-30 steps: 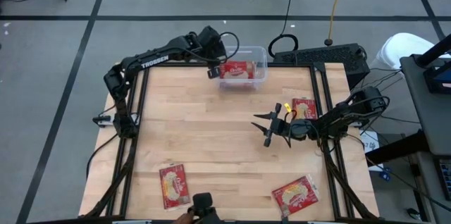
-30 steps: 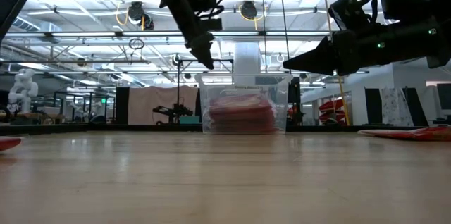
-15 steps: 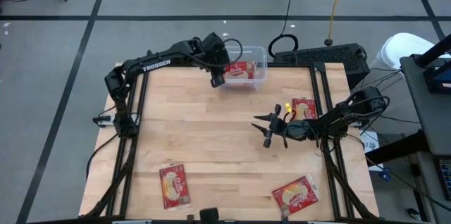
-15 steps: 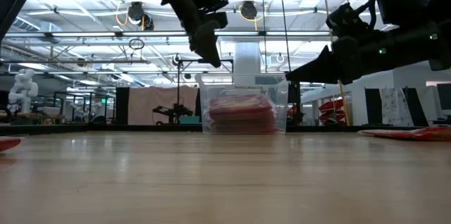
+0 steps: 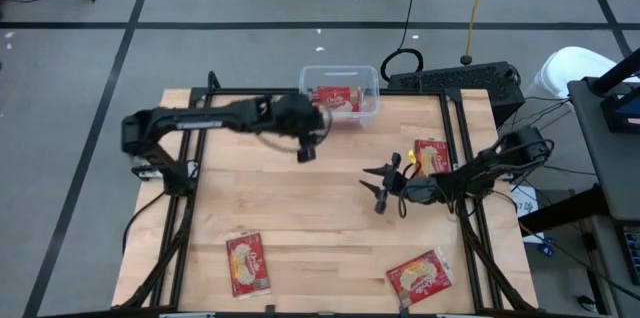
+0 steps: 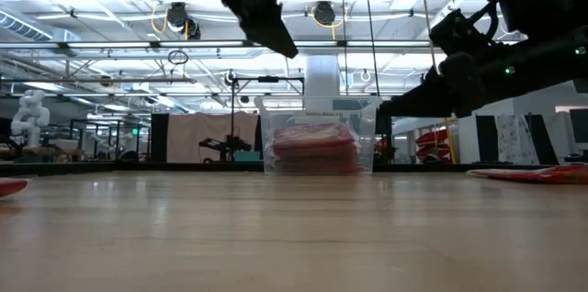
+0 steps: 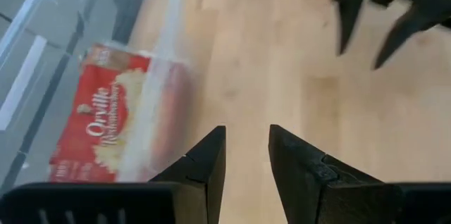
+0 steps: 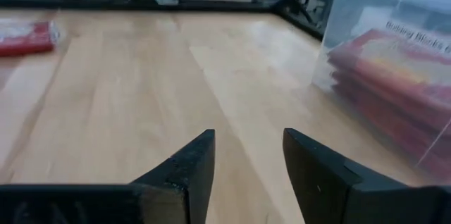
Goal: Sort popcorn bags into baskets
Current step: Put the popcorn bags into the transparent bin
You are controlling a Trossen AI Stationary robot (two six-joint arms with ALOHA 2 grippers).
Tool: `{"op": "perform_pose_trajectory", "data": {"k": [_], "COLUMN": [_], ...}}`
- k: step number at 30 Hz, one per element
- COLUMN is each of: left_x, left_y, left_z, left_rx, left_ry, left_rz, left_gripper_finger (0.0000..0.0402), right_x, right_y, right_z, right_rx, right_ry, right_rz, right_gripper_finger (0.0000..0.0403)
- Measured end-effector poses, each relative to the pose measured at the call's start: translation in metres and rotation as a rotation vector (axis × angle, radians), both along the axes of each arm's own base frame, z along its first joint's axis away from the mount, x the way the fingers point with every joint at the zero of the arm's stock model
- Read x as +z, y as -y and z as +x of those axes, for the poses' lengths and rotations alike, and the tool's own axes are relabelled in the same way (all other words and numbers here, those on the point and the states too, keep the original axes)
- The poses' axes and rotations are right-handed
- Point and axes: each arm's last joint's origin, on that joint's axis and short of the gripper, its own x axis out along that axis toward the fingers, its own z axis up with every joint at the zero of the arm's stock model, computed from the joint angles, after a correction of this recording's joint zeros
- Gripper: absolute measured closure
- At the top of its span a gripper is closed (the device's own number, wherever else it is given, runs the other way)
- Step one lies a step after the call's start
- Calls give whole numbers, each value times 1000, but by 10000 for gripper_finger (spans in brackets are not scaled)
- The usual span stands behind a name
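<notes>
The clear tub (image 5: 340, 96) sits at the far edge of the wooden surface (image 5: 300, 198), and all positions below are given relative to it. It holds a stack of popcorn bags (image 5: 336, 99), the top one face up (the low view shows several layers of red packets through the clear wall).

The left tool (image 5: 306, 151) hangs just off the tub's near left corner, above bare wood. Its fingers (image 7: 204, 164) stand slightly apart with a narrow gap between them and nothing in it. In the left wrist view the tub and its top bag lie just beside this tool.

The right tool (image 5: 378, 190) is further toward the near side from the tub and a little to its right, also above bare wood. Its fingers (image 8: 184, 164) are spread with a clear gap, and it has hold of nothing.

Loose bags outside the tub:
- one bag (image 5: 432, 154) toward the right edge of the surface, near the right arm;
- one bag (image 5: 420, 277) well apart from the tub, at the near right corner;
- one bag (image 5: 248, 263) well apart from the tub, at the near left.

All three lie flat, printed side up.
</notes>
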Motion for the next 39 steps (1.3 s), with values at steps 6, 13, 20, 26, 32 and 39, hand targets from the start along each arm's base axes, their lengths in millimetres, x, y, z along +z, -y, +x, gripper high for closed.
{"op": "perform_pose_trajectory", "data": {"k": [6, 13, 20, 26, 32, 39], "left_x": [-16, -53, -75, -77, -77, -74], "left_y": [42, 79, 109, 131, 148, 163], "left_z": [-28, -42, -47, -52, -56, -60], "left_rx": [-26, -82, -45, -51, -66, -61], "left_ry": [173, 302, 352, 437, 470, 504], "left_rz": [-3, -59, -60, -87, -119, -128], "left_gripper_finger": [287, 287, 287, 287, 287, 287], "right_x": [1, 38, 77, 79, 63, 53], "right_y": [-8, -16, -12, -4, -1, 2], "right_z": [-2, -2, -22, -46, -66, -72], "right_rx": [13, 14, -143, -236, -167, -253], "right_ry": [-100, -415, -776, -1066, -1283, -1288], "right_rz": [39, 36, 77, 176, 140, 264], "right_gripper_finger": [230, 226, 226, 227, 227, 227]}}
